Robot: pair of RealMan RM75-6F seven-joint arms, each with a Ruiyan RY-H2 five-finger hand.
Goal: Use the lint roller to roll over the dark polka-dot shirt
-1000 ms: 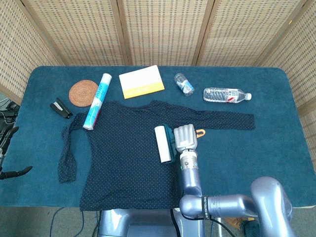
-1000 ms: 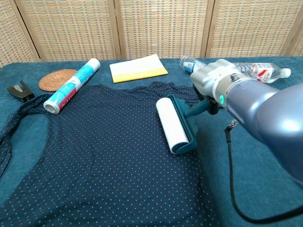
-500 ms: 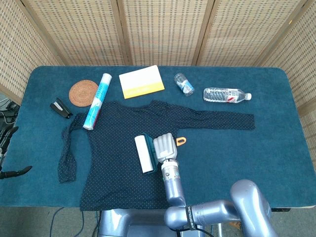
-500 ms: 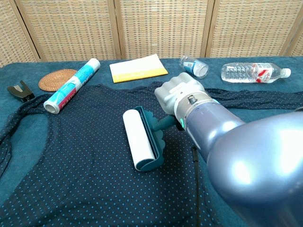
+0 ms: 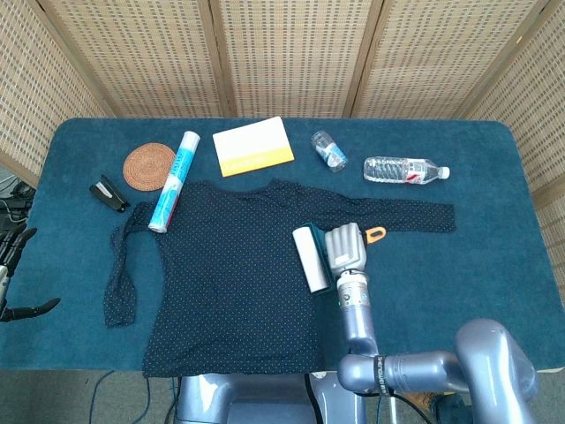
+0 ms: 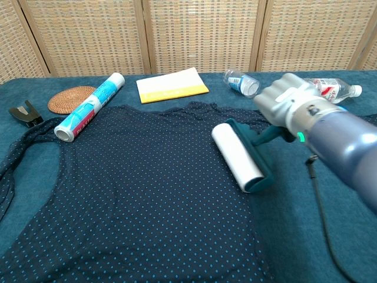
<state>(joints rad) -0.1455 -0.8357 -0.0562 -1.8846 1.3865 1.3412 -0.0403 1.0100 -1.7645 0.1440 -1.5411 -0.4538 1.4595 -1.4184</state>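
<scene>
The lint roller point(image 6: 237, 155) lies on the dark polka-dot shirt point(image 5: 221, 265), at the garment's right side just below where the right sleeve branches off, its white cylindrical drum running lengthwise from the collar end toward the hem and its teal handle sticking out sideways to the right. The right hand point(image 5: 346, 249) clenches that handle from just beside the shirt's right edge, so the bulk of unrolled fabric stretches away to the left of the drum, square to its long axis; a further stroke would likely need to sweep leftward. The left hand point(image 5: 16, 274) sits well off past the shirt's left sleeve, empty, with its fingers spread wide open. The shirt is thin, soft, pale-dotted cloth spread mostly flat on a blue napped tablecloth point(image 5: 494, 265), slightly rumpled near the collar; the drum looks smooth and papery, the handle hard plastic.
</scene>
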